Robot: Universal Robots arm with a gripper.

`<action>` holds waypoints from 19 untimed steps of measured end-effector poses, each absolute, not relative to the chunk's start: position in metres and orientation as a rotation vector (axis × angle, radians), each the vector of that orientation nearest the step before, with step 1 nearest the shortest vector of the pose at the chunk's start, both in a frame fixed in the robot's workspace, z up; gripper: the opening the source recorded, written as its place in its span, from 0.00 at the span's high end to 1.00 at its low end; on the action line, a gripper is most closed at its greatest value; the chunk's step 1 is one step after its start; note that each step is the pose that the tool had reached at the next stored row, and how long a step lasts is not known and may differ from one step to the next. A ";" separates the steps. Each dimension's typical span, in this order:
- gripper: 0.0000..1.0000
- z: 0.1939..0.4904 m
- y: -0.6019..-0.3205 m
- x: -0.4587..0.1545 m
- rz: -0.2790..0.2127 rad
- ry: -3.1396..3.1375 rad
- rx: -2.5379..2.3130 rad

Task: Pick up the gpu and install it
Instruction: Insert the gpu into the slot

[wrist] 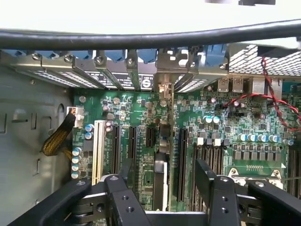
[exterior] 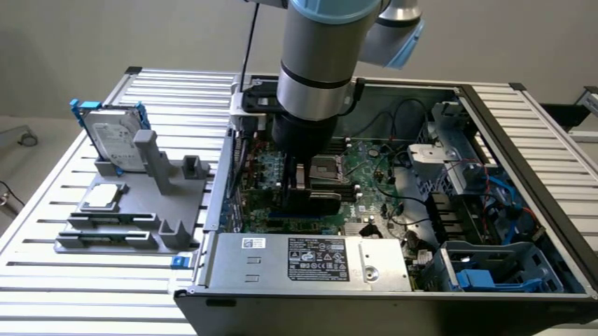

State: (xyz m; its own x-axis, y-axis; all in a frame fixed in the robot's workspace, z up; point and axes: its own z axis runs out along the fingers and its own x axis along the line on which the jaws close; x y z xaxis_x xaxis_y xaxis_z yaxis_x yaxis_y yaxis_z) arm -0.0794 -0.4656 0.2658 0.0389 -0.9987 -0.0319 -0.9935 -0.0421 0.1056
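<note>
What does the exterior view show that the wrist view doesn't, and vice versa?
Exterior view: the hard drive standing in the grey fixture, the CPU chip lying on it, the power supply, and the arm reaching into the case. Wrist view: the rear slot brackets, the white slot, and the open hand straddling the gpu, clear of it. Both: the motherboard and the gpu upright on it.
</note>
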 end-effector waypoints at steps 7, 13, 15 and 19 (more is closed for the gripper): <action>0.36 0.266 -0.466 -0.075 -0.149 -2.135 2.225; 0.36 0.266 -0.465 -0.072 -0.148 -2.135 2.225; 0.45 0.266 -0.465 -0.072 -0.148 -2.135 2.226; 0.56 0.266 -0.465 -0.072 -0.148 -2.135 2.226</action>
State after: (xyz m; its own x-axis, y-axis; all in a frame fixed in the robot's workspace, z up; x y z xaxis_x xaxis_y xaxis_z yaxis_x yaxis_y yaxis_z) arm -0.0720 -0.4652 0.2659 0.0397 -0.9987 -0.0319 -0.9935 -0.0429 0.1051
